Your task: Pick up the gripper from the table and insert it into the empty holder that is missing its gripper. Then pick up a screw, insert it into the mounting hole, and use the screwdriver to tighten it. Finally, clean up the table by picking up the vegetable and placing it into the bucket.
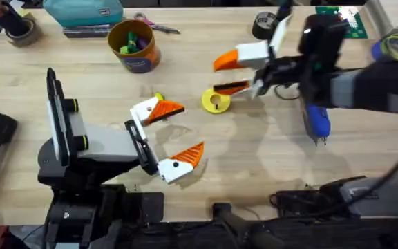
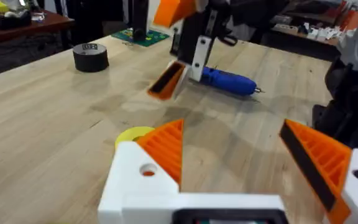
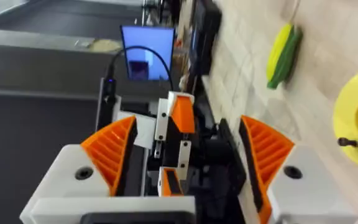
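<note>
- Vegetable: flat on the worktop, just beside the far finger of the left tool, with the bucket farther back and well apart.
- Probably light, hard, smooth plastic; rounded, so prone to rolling or slipping out of a loose pinch.
- Best taken across the middle of the yellow-and-green body, ribbed pads square to its long axis; avoid the tapered ends.
- Left tool: spread wide, low over the worktop, pinching nothing.
- Right tool: also spread and empty, fingers stacked one above the other, hanging near the yellow disc.
- Screwdriver: lying on the worktop under the right arm, apart from both tools.
- Release from directly above the bucket; toy pieces already inside, so probably little room.
</note>
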